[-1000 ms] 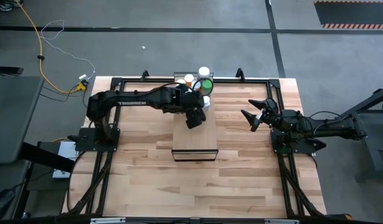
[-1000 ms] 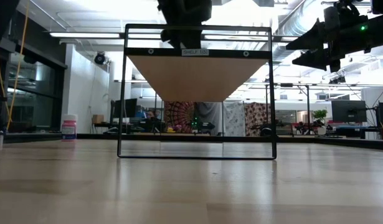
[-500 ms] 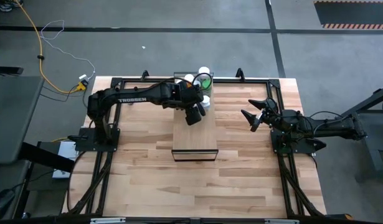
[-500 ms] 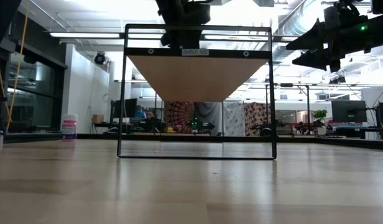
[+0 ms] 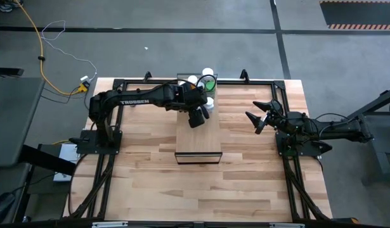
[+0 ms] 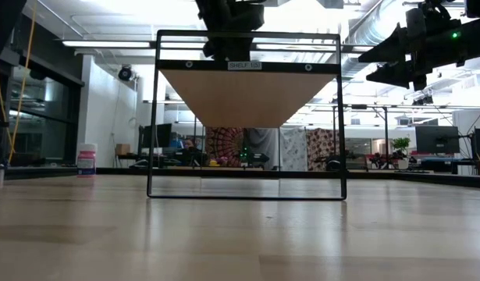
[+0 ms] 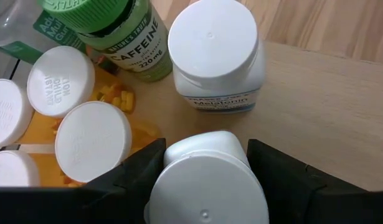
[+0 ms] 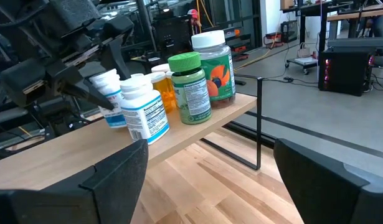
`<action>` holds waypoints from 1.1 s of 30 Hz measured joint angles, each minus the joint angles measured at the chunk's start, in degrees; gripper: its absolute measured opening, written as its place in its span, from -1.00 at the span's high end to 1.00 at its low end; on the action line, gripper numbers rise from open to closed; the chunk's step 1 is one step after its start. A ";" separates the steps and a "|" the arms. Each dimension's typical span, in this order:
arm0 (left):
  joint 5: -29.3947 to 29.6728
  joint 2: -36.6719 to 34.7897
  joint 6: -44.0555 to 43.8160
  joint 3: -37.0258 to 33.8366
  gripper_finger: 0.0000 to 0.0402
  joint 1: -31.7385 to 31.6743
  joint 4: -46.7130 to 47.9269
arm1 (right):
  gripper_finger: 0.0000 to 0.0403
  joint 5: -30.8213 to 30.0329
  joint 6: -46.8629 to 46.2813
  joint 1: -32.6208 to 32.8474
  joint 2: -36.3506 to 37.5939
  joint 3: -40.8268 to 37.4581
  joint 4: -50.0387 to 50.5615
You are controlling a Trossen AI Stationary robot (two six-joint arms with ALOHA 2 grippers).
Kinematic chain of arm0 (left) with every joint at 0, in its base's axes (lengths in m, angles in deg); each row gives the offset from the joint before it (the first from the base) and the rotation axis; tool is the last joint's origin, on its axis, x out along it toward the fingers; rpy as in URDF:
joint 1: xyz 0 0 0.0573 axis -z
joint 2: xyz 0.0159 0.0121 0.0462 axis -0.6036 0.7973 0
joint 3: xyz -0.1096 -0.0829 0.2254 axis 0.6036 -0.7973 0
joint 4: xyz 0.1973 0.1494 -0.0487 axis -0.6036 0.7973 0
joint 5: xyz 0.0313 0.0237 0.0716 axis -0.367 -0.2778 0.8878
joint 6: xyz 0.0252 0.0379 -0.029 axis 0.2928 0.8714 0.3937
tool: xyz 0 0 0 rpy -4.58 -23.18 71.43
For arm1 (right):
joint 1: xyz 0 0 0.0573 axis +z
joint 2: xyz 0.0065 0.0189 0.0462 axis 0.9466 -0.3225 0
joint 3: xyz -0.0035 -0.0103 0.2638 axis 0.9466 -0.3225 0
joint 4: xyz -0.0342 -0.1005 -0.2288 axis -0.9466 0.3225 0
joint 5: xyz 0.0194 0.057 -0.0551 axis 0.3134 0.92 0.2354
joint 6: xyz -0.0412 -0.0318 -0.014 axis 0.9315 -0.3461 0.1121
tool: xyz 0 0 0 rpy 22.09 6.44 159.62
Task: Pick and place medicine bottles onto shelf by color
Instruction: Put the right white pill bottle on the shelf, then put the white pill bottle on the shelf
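High view: the left arm reaches from its base across the table's far side, its left gripper pointing down over the far end of the shelf, the pale wooden top on a black frame at the table's middle. Left wrist view shows the fingers on either side of a white-capped bottle, pinching it at the sides. Just ahead of that gripper stands a white melatonin bottle on the shelf top, apart from the held one. Beyond it and to one side is a green caffeine bottle, with a cluster of orange bottles under white caps close beside the gripper's finger.

Right wrist view sees the same group from the side: the white bottle, green bottle, and a larger orange-labelled bottle lined along the shelf's right edge, with the left gripper next to them.

The right gripper waits well off to the shelf's side, held level above the table, fingers spread and holding nothing.
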 joint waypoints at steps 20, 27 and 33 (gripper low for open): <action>2.19 -5.77 1.53 0.00 -0.38 -0.67 -0.21 | -0.68 0.00 0.02 0.00 0.00 0.00 0.00; 2.20 -17.16 -2.60 -1.79 -0.39 -0.89 -0.14 | -0.68 0.00 0.20 0.00 0.00 0.00 0.00; 5.50 -32.64 -3.65 -20.34 -0.39 2.55 -16.39 | -0.68 0.00 0.07 0.00 0.00 0.00 0.07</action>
